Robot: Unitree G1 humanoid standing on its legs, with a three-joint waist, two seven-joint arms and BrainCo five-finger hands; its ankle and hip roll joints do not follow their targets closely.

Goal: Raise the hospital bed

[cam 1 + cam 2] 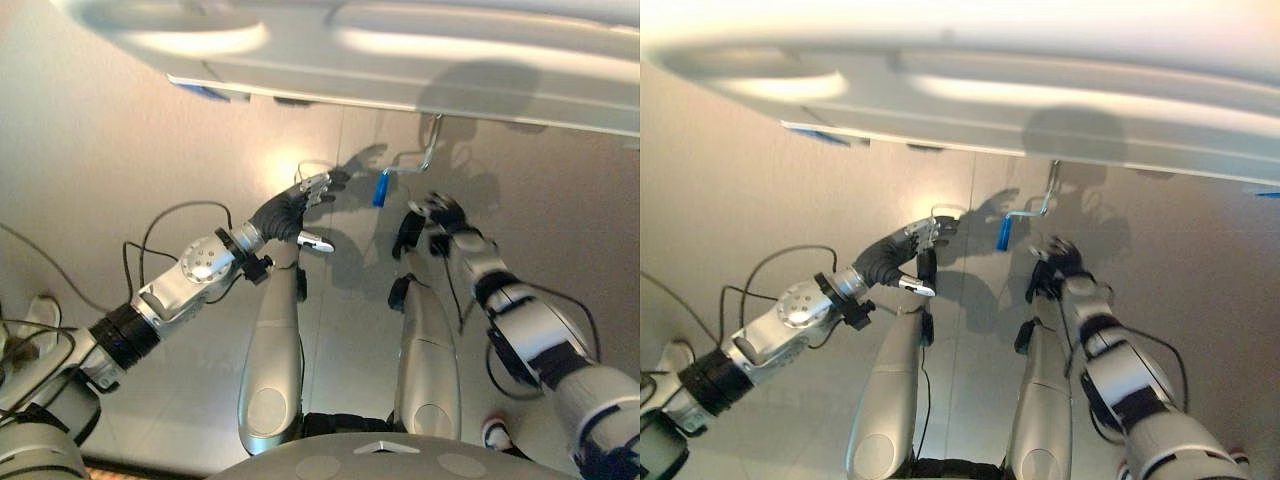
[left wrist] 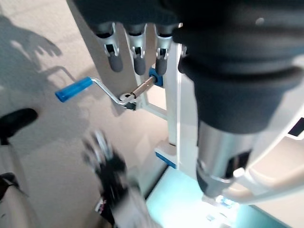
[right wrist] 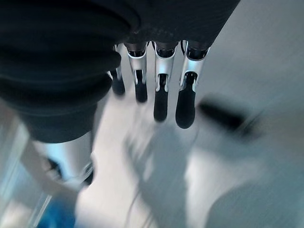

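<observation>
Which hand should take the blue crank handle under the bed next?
Probably the left hand: open, level with the crank handle, fingers toward it. The right hand, also open, sits lower.

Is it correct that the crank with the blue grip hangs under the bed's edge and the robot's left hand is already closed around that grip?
Not quite. The crank does hang under the bed's edge, but the left hand is open beside the blue grip, apart from it. The left eye view shows the gap.

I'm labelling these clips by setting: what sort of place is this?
Probably a hospital or care room: a white hospital bed edge above, a metal hand crank with blue grip under it, and a smooth pale floor.
</observation>
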